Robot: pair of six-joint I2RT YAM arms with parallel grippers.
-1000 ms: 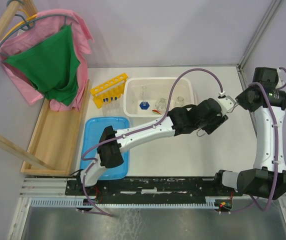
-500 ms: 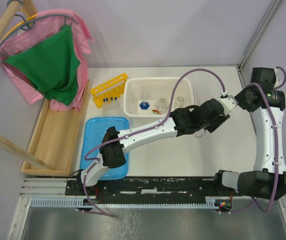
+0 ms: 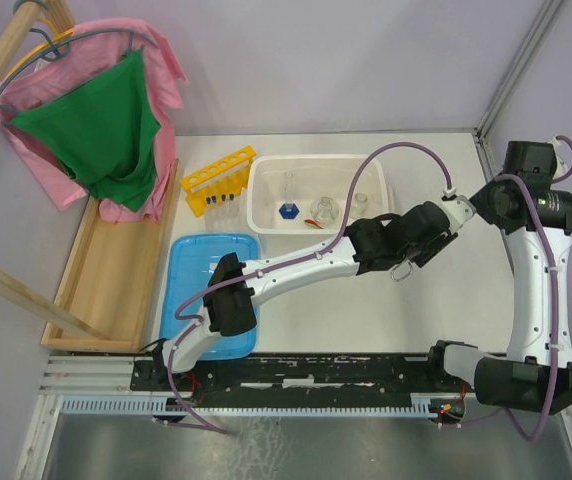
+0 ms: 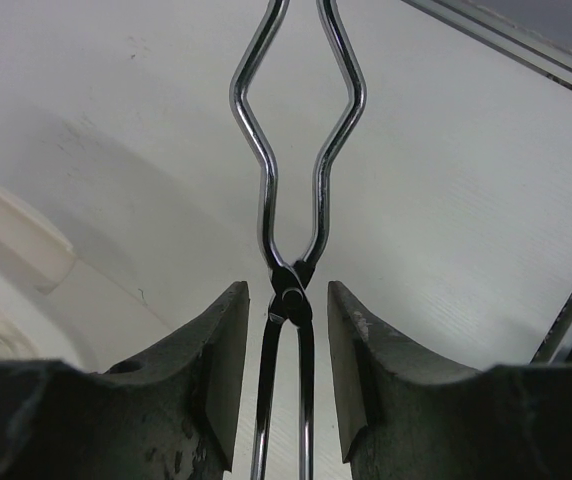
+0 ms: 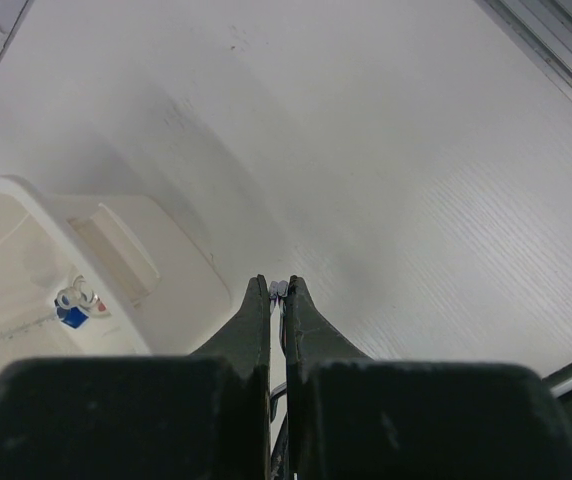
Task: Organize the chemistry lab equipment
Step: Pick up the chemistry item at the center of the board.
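- Tongs [image 4: 288, 292], metal, scissor-handled: off the tub's right end over the table [image 3: 366, 320], between the two wrists, handle loops poking out under the left wrist in the top view.
- Left gripper [image 4: 286, 292]: released, fingers spread either side of the tongs' pivot, not touching it.
- Right gripper [image 5: 277, 290]: clenched, a sliver of metal pinched at the tips, most likely the tongs' far end.
- Risk: hold is on the thin tip only, so the tongs may swing, slip or scissor apart.
- Risk: if the right lets go before the left closes, the tongs drop to the table.
- Risk: both wrists are crowded beside the white tub [image 3: 316, 159], so a bump could jolt the glass flasks [image 3: 323, 210] inside.
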